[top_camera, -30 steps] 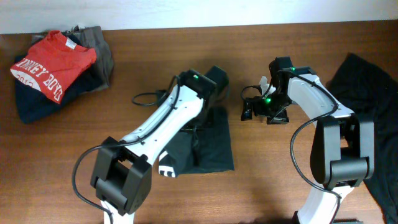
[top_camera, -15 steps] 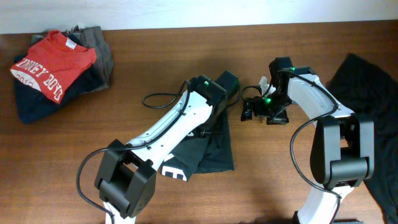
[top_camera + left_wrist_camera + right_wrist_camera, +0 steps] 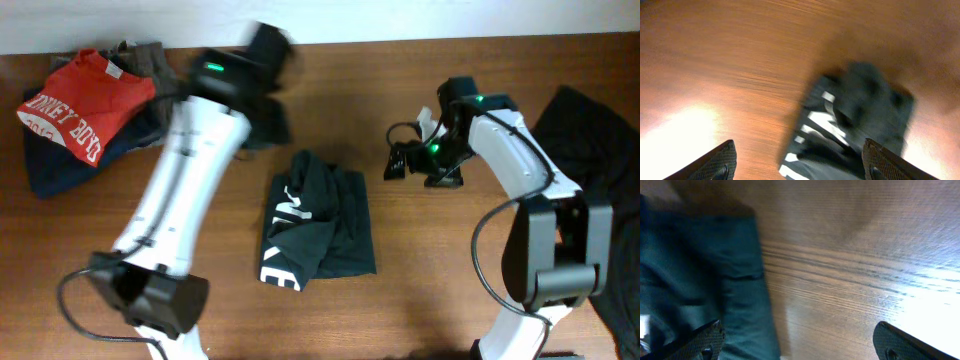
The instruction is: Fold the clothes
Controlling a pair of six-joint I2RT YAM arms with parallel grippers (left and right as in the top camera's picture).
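Observation:
A black T-shirt (image 3: 318, 218) with white lettering lies folded in the middle of the table, and nothing holds it. In the blurred left wrist view the same T-shirt (image 3: 855, 120) lies well below my jaws. My left gripper (image 3: 268, 45) is raised at the back left, away from the shirt. Seen from the left wrist, the left gripper (image 3: 800, 167) is open and empty. My right gripper (image 3: 400, 163) hovers just right of the shirt's far corner. From the right wrist, the right gripper (image 3: 800, 342) stands open over bare wood, with dark fabric (image 3: 700, 280) beside its left finger.
A pile of clothes sits at the back left corner, with a red shirt (image 3: 75, 105) with white lettering on top of navy and grey ones. Another black garment (image 3: 590, 130) lies at the right edge behind the right arm.
My left gripper has opened and let go of the black T-shirt. The left arm swung up and away to the back left, uncovering the folded shirt. The right arm hardly moved.

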